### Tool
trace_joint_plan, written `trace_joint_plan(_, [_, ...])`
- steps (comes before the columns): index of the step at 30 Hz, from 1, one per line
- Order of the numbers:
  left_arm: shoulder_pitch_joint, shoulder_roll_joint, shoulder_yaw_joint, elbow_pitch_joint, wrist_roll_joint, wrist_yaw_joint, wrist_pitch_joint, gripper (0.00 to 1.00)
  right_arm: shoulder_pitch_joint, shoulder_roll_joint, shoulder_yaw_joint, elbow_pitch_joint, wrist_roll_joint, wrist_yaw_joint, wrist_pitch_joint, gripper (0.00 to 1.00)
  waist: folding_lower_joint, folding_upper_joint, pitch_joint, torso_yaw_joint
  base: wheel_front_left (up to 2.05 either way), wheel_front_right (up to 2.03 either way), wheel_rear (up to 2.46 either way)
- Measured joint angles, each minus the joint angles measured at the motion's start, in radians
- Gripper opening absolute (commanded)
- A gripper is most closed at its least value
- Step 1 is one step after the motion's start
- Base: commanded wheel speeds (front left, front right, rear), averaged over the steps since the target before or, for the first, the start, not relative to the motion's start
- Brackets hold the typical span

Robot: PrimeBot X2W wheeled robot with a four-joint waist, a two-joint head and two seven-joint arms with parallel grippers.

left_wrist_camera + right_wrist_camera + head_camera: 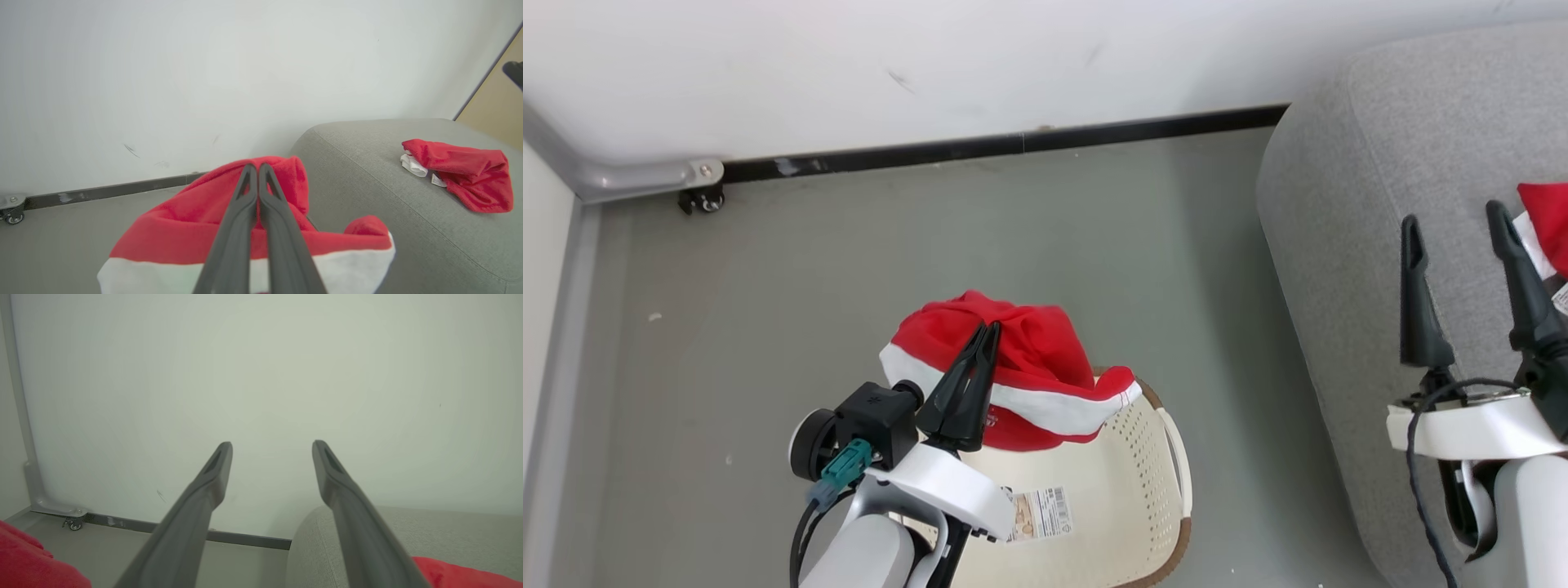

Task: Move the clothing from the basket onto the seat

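Red fleecy garment (1029, 351), white-banded, hangs over perforated cream basket (1127, 482), clamped in left pincer (990, 328); right pincer (1454, 214) apart above woven grey sofa (1339, 245). Left wrist: second red garment (461, 171) crumpled on rounded sofa. Right wrist: fingers spread.

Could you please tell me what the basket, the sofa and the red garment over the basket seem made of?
The basket looks like matte cream moulded plastic, given its regular perforations, with a brown woven-look rim. The sofa appears upholstered in light grey woven fabric with a fine weave. The red garment seems a soft fleece-like cloth, fuzzy-surfaced, with white trim.
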Motion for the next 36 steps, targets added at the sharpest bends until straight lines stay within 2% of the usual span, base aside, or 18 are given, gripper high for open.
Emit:
trace_joint_plan(12, [0.011,0.047,-0.005,-0.056,0.031,-0.002,0.0,0.0,0.053,-0.015,0.039,0.004,-0.001,0.0,0.0,1.0,0.0,0.0,-0.086,0.008,0.0,0.0,0.0])
trace_joint_plan(26, [0.106,0.041,-0.018,-0.059,0.002,-0.001,0.027,0.0,0.114,-0.017,0.042,-0.001,0.003,0.0,0.015,1.0,0.0,0.0,-0.157,-0.001,0.0,0.0,0.0])
trace_joint_plan(36, [0.106,0.021,-0.028,-0.055,-0.005,0.0,0.045,0.0,0.133,-0.017,0.055,-0.038,0.019,0.0,0.03,1.0,0.0,0.0,-0.154,-0.024,0.0,0.0,0.0])
